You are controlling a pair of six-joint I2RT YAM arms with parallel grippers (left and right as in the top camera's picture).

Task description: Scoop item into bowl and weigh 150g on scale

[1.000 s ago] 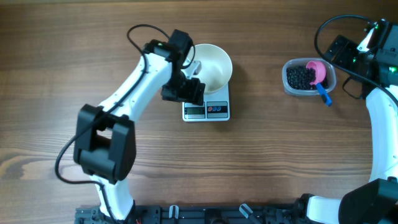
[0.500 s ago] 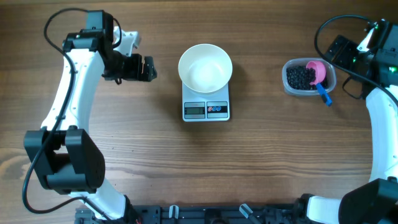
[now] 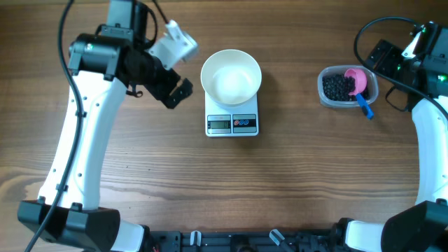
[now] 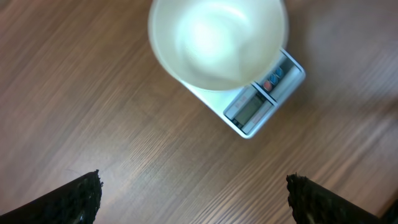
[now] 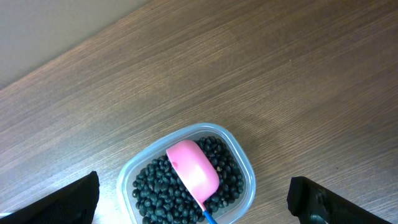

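The empty white bowl (image 3: 231,75) sits on the white scale (image 3: 232,124) mid-table. My left gripper (image 3: 178,94) hovers open just left of them, touching neither. In the left wrist view the bowl (image 4: 217,40) and scale (image 4: 264,99) lie ahead of the left gripper (image 4: 196,199), whose jaws hold nothing. The item, black beans (image 3: 337,87), fills a clear tub (image 3: 325,98) at the right, with a pink scoop (image 3: 358,80) resting in it. The right gripper (image 3: 381,54) stands open beyond the tub. In the right wrist view, beans (image 5: 158,183) and scoop (image 5: 194,167) lie below the right gripper (image 5: 196,199).
The scoop's blue handle (image 3: 365,106) sticks out over the tub's near rim. Black cables (image 3: 367,31) loop around the right arm at the far right edge. The left arm's white links (image 3: 84,140) stretch down the left side of the wood table (image 3: 294,182).
My left gripper has left the bowl's rim, opened wide and pulled away to the left, then swung back nearer the scale. The bowl stays on the scale. The right arm has not moved.
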